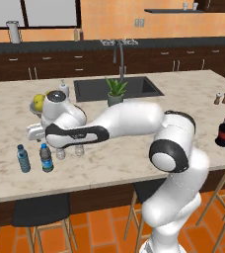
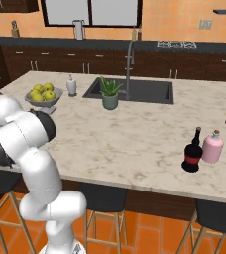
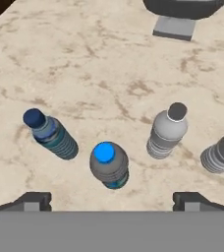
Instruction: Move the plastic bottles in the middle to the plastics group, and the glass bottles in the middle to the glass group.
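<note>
Blue-capped plastic bottle: upright on the table, just inside 6 o'clock of the hand view's centre; in the left base view, towards 8 o'clock. Beside it, in the hand view: navy-capped bottle at 9 o'clock, grey-capped clear bottle at 3, second clear bottle between 3 and 4, cut by the edge. End effector: jaws wide apart, nothing between them. Handling (estimate): all four probably light, thin-walled, somewhat flexible; smooth, so may slip or dent if squeezed hard, and tip if nudged. Best hold: mid-body, fingers on opposite sides, below the shoulder; caps look too small to trust. Dark red-banded bottle, right base view, 4 o'clock: standing just beside pink bottle. Both judged glass: stiff, heavier, brittle, slick. Grip the dark one round its broad body; the narrow neck would give poor control of the weight. Grip the pink one at its sides. Labels: blue wrap with a touch of green on the blue-capped bottle, plain red band on the dark one. No brand legible; no writing readable on any bottle.
</note>
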### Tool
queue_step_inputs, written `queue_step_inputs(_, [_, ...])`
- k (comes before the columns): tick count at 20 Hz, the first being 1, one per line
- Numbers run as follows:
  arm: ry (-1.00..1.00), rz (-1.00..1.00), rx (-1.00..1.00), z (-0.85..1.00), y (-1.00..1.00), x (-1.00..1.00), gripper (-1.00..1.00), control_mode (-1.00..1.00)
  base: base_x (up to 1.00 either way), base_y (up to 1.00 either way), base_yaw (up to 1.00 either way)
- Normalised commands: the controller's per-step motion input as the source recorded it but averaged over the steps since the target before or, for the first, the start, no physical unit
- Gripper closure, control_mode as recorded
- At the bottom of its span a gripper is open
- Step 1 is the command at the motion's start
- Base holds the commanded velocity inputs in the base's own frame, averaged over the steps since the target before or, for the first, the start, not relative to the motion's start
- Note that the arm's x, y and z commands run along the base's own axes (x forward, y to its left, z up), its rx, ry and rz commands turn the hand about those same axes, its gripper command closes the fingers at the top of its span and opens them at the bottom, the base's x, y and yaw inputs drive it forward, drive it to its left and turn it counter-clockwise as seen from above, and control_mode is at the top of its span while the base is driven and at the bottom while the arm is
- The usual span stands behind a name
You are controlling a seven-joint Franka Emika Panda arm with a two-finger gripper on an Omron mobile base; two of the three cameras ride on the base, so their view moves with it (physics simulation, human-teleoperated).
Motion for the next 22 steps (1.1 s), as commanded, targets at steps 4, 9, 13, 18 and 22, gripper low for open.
queue_step_inputs(4, [0.0, -0.07, 0.01, 0.36, -0.99, -0.72, -1.0, -1.0, 0.0, 0.0, 0.0])
queue_step_inputs(9, [-0.05, -0.07, 0.01, 0.01, -0.87, -0.74, -1.0, -1.0, 0.0, 0.0, 0.0])
queue_step_inputs(13, [0.0, -0.02, 0.14, 0.0, -0.87, -0.02, -1.0, -1.0, 0.0, 0.0, 0.0])
queue_step_inputs(18, [0.0, 0.0, 0.16, -0.07, -1.0, 0.14, -1.0, -1.0, 0.0, 0.0, 0.0])
queue_step_inputs(22, [0.07, 0.0, 0.04, -0.46, -0.97, 0.07, -1.0, -1.0, 0.0, 0.0, 0.0])
